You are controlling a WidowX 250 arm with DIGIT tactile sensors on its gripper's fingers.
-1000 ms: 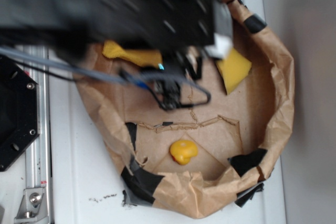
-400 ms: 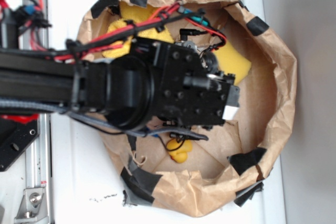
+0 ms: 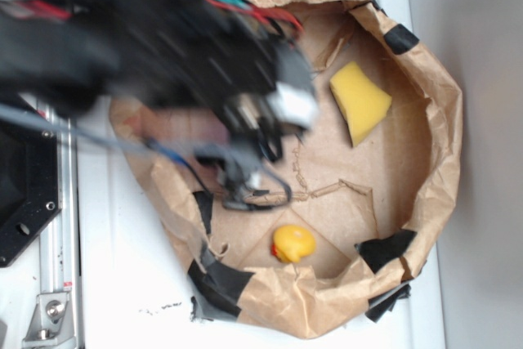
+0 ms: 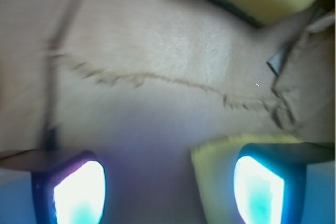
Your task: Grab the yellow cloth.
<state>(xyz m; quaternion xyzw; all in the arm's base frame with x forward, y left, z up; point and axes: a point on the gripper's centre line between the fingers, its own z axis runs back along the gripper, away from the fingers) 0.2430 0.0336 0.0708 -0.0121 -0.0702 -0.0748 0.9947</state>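
One smooth wedge sponge [image 3: 359,100], papery basin [image 3: 433,161].

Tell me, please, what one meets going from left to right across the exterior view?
Black hexagonal plate → blurred robot arm → rubber duck → yellow sponge → right wall of the paper-lined basin.

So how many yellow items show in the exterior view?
2: a sponge at the basin's upper right, a rubber duck near its lower rim. The arm covers the upper left, so another may be hidden.
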